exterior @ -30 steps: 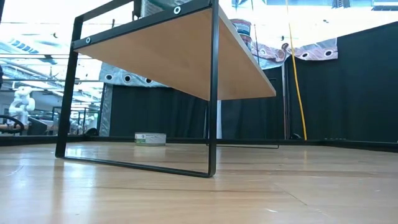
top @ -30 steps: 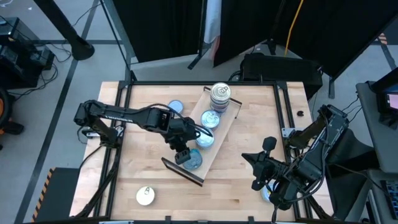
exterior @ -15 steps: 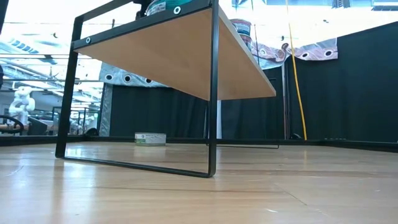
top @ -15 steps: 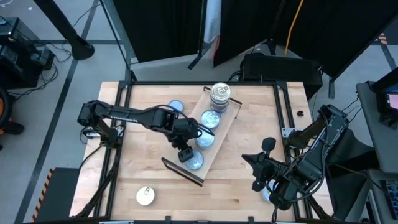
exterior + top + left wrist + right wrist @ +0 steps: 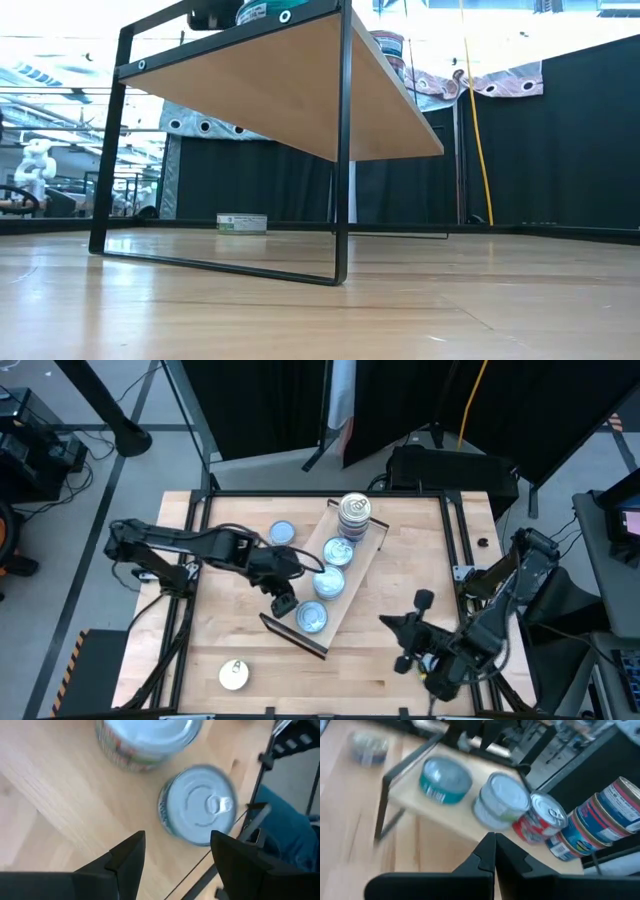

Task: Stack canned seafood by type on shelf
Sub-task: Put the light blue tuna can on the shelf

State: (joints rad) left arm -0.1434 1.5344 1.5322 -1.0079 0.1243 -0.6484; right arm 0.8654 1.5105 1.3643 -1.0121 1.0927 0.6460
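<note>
Lying slantwise across the worktop [image 5: 400,560]: the shelf [image 5: 352,566], a light board with dark lips at its short ends. Carrying, counted along it, a first tin [image 5: 312,618] by the nearer lip, a stack of two tins and another single tin [image 5: 340,550], then a stack [image 5: 353,512] at the far end (number in it not countable). Off the shelf, three more on the bare wood: a loose blue-topped tin [image 5: 283,532] just beside the board, another under the right arm, and a cream-topped tin [image 5: 233,675] well apart near the front edge. Labels teal, green, red and blue from the right wrist; no writing legible on any. Hanging just beside the first tin, over the worktop at the shelf's edge: the left gripper [image 5: 283,603], fingers [image 5: 127,856] spread wide and gripping nothing. Moving at the front right of the worktop: the right gripper [image 5: 488,851], fingers pressed together, empty.
</note>
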